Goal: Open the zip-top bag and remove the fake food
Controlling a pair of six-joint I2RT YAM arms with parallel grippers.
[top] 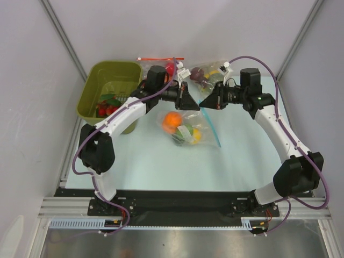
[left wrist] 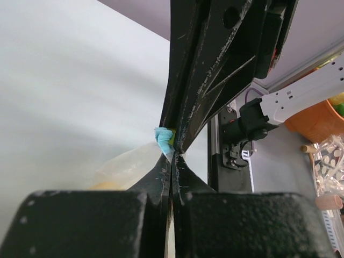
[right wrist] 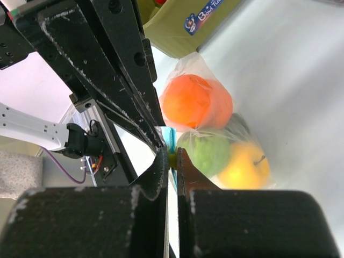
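Note:
The zip-top bag point(top: 185, 128) lies mid-table, its light-blue zip strip point(top: 212, 129) along its right side. Inside it are the fake food pieces: an orange fruit point(top: 172, 121), a light green one point(top: 186, 131) and a yellow one point(top: 196, 135); a dark green one barely shows. My left gripper point(top: 195, 102) and right gripper point(top: 205, 102) meet tip to tip at the strip's far end. The left gripper point(left wrist: 172, 156) is shut on the blue strip point(left wrist: 163, 141). The right gripper point(right wrist: 172, 154) is shut on the strip at a yellow-green bit, beside the orange point(right wrist: 196, 102), green point(right wrist: 208, 151) and yellow point(right wrist: 243, 166) fruits.
An olive-green bin point(top: 107, 80) stands at the back left with red cherry tomatoes point(top: 107, 110) in it. A bag with a red-orange zip strip point(top: 160, 59) and a bag with purple fruit point(top: 201, 74) lie at the back, just behind the grippers.

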